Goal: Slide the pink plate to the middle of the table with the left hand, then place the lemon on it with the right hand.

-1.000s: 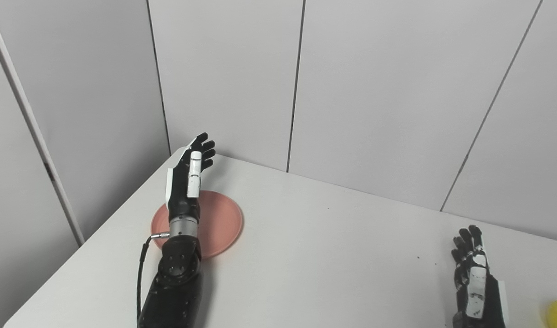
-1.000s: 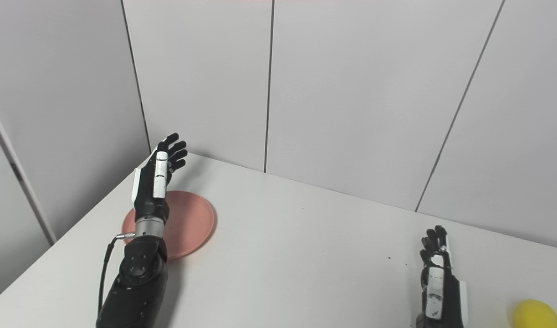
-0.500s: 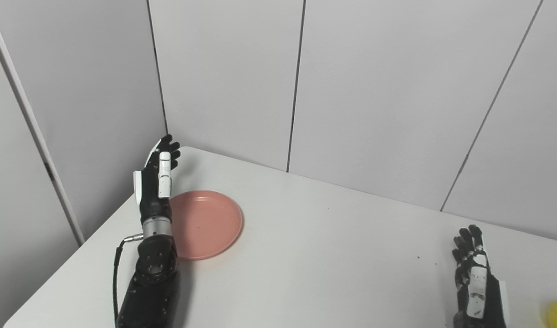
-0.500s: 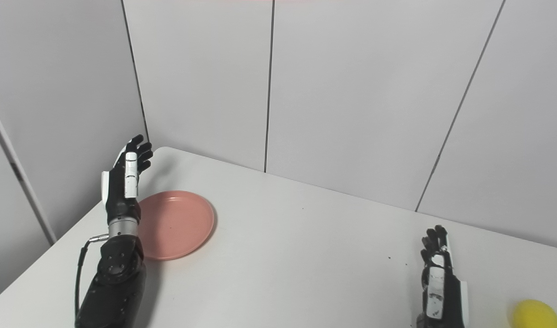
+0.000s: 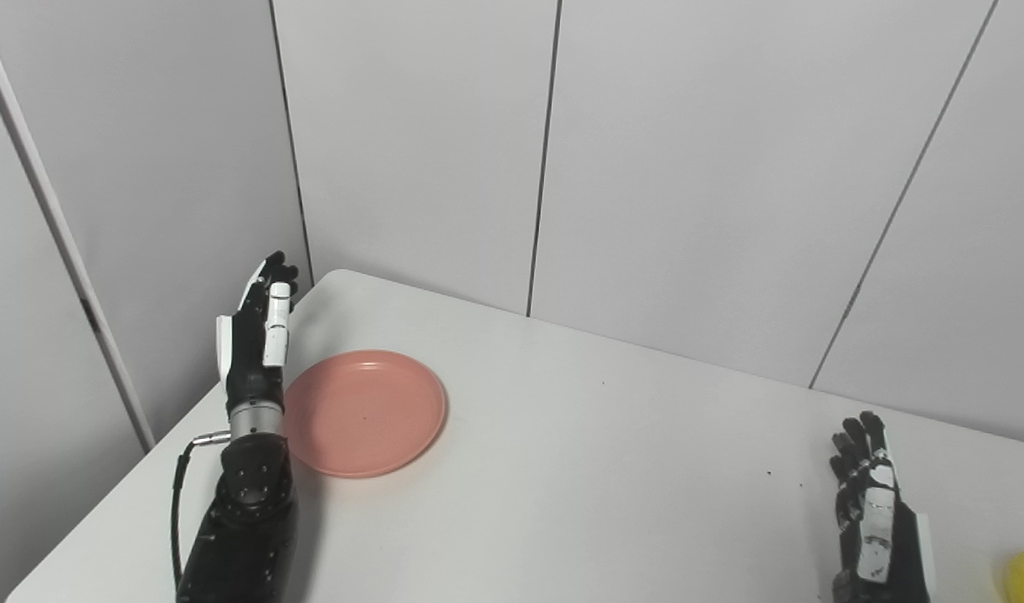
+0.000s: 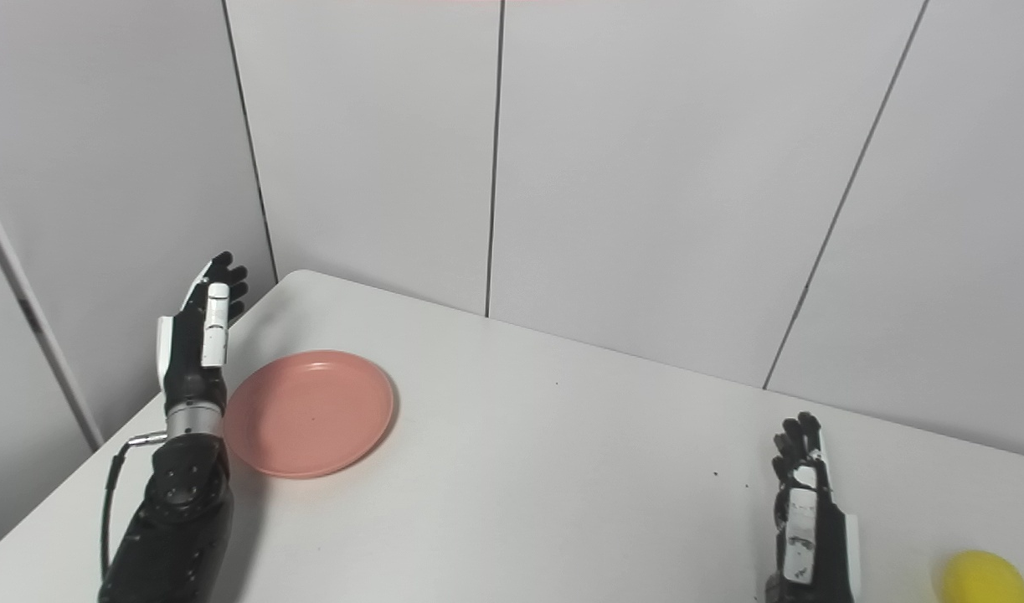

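The pink plate (image 5: 365, 412) lies flat on the white table (image 5: 562, 469) near its far left corner. My left hand (image 5: 256, 335) is raised just left of the plate's left rim, over the table's left edge, fingers straight and apart, holding nothing and not touching the plate. The yellow lemon (image 6: 980, 578) sits at the front right of the table, partly cut off by the picture's edge. My right hand (image 6: 805, 502) rests open a little left of the lemon, fingers pointing away, empty.
Grey wall panels (image 5: 687, 167) stand close behind the table and along its left side. The table's left edge (image 5: 168, 435) runs behind my left hand. A few dark specks (image 5: 769, 474) lie on the tabletop near the right hand.
My left hand has moved left, from above the plate to beside its left rim. The plate, the lemon and the right hand have stayed where they were.
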### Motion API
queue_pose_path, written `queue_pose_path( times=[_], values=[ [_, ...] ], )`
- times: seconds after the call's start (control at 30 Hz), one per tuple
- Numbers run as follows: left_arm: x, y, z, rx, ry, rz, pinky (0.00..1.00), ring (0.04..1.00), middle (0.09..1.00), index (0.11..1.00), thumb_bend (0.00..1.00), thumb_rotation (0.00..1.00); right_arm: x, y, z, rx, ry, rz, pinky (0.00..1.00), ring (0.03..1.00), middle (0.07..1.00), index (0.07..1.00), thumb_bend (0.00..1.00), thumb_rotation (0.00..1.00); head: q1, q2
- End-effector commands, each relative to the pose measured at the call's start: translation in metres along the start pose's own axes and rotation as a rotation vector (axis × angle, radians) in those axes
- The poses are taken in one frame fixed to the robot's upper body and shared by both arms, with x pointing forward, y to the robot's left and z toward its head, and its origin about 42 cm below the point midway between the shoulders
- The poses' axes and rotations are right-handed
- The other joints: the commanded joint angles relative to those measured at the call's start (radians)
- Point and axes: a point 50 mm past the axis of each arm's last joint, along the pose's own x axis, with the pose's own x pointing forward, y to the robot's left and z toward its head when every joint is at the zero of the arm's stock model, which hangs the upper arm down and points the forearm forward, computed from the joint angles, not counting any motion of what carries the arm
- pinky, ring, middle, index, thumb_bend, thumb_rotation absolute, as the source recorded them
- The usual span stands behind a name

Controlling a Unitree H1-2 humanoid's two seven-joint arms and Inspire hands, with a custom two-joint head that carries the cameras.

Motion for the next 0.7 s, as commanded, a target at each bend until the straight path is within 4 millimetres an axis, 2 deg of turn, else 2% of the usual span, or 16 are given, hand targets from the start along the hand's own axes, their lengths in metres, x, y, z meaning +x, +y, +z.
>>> queue_pose_path(
  times=[0.0,0.67],
  values=[
    [0.017,0.009,0.023,0.014,-0.077,-0.002,0.82,0.824,0.825,0.828,0.72,1.00,-0.021,-0.009,-0.023,-0.004,0.063,-0.005,0.99,0.963,0.955,0.962,0.72,0.99,0.001,0.000],
    [0.021,0.032,0.006,0.058,0.023,-0.082,0.86,0.861,0.846,0.846,0.74,1.00,-0.018,-0.007,-0.022,-0.017,0.061,-0.010,0.98,0.954,0.943,0.953,0.74,0.98,0.000,-0.003]
  ],
)
